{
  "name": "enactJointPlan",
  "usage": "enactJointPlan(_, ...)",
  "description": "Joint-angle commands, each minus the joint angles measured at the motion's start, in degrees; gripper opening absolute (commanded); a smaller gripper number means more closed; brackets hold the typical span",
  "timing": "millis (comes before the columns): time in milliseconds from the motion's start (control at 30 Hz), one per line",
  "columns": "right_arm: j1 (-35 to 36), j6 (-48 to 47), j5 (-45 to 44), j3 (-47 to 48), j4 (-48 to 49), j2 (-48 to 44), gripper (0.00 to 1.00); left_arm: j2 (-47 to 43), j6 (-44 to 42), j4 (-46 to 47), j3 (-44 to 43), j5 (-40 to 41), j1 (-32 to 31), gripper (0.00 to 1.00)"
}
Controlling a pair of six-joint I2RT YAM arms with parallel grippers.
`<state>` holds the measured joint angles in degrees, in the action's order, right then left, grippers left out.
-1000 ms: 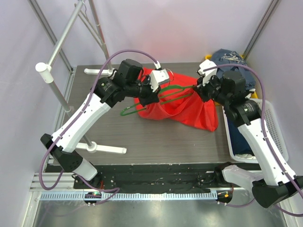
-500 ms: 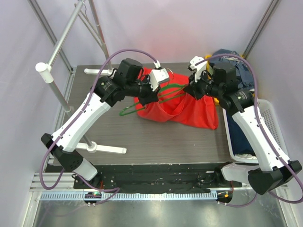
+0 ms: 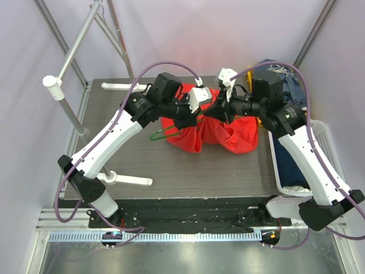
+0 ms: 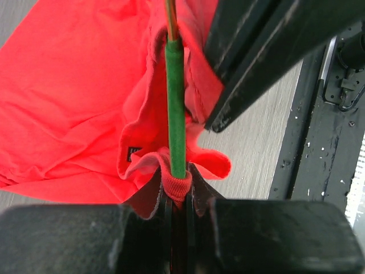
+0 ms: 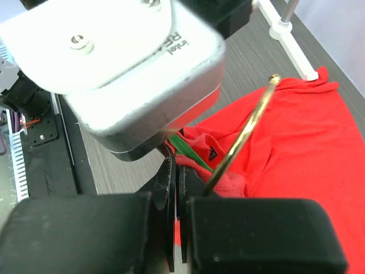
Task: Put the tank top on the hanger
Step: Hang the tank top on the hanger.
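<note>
From above, the tank top [image 3: 231, 134] lies bunched at the middle of the table [image 3: 171, 171], nearer its far edge. The hanger [image 3: 161, 135] pokes out at its left side. The left gripper [image 3: 197, 112] and right gripper [image 3: 212, 112] meet just over it, almost touching.

In the left wrist view, the left gripper [image 4: 178, 197] is clenched on the green hanger [image 4: 175, 103], with a red hem of the tank top [image 4: 74, 103] caught in beside the rod.

In the right wrist view, the right gripper [image 5: 175, 188] is pinched tight on the tank top's [image 5: 296, 142] edge, just beside the hanger's hook [image 5: 245, 128].

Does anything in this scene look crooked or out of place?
Yes. The tank top is crumpled into folds, and its hem is pinched together with the hanger inside the left end effector, so it does not sit evenly on the hanger.
</note>
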<state>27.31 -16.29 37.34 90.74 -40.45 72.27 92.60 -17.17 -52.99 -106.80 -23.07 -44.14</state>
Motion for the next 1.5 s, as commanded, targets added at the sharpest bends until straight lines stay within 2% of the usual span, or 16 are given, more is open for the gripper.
enactJointPlan(0, 1.3, -0.8, -0.9, -1.2, 3.0, -0.8, 0.01, -1.3, -0.8, 3.2, -2.8, -1.3, -0.2, 0.0)
enactJointPlan(267, 1.1, -6.5, -11.8, -5.9, 1.6, -5.6, 0.01, -2.8, -2.4, 1.1, -3.8, -2.8, -0.2, 0.0)
enactJointPlan(600, -1.1, -13.6, -13.7, -2.7, -5.3, -8.7, 0.02, -5.1, -6.3, -3.7, -6.4, -4.8, -0.2, 0.0)
enactJointPlan(800, -1.2, -16.1, -4.2, -1.6, -10.3, -8.2, 0.01, -5.7, -6.8, -4.8, -7.5, -3.9, -0.2, 0.0)
enactJointPlan(967, -2.9, -12.4, -3.4, 1.3, -7.3, -8.8, 0.01, -5.6, -6.9, -4.9, -7.7, -3.4, -0.2, 0.0)
enactJointPlan(1067, -2.9, -12.8, 3.5, 1.9, -9.9, -7.4, 0.37, -5.4, -6.8, -4.8, -8.0, -3.4, -0.2, 0.0)
enactJointPlan(1100, -2.9, -12.7, 5.5, 1.9, -10.6, -7.2, 0.56, -5.4, -6.8, -4.8, -7.9, -3.4, -0.2, 0.0)
enactJointPlan(1133, -2.9, -12.5, 6.7, 2.7, -10.6, -7.1, 0.66, -5.3, -6.7, -4.8, -8.0, -3.6, -0.2, 0.0)
enactJointPlan(1200, -3.4, -12.4, 5.0, 4.1, -10.4, -7.3, 0.74, -5.4, -6.7, -5.0, -8.0, -3.6, -0.2, 0.0)
enactJointPlan(1433, -4.5, -16.7, -12.5, 9.3, -10.4, -9.6, 0.78, -6.1, -8.9, -7.0, -7.8, -5.1, -0.2, 0.0)
enactJointPlan(1467, -4.5, -18.1, -18.0, 8.8, -10.1, -10.2, 0.79, -6.3, -9.3, -7.7, -7.9, -6.0, -0.2, 0.0)
